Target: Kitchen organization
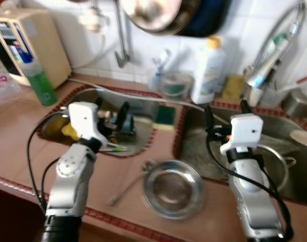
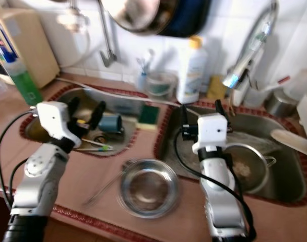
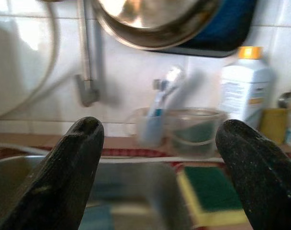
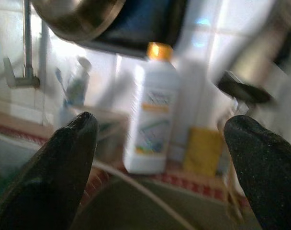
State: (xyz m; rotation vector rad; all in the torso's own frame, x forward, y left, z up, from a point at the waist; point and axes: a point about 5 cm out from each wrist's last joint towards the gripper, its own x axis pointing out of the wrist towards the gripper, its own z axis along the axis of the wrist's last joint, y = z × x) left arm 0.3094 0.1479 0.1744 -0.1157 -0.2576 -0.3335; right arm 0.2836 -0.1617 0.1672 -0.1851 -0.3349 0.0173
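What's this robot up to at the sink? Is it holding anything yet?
Nothing is held yet. The left gripper is raised over the left sink basin, which holds small clutter, and the right gripper over the right basin, where a mesh strainer sits. Both have their fingers spread open. A steel bowl with a utensil beside it waits on the counter between the arms.

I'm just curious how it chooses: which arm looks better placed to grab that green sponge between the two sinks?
Probably the left. The left gripper is open over the left basin, with the green sponge just ahead of its fingers; the right gripper faces the white bottle.
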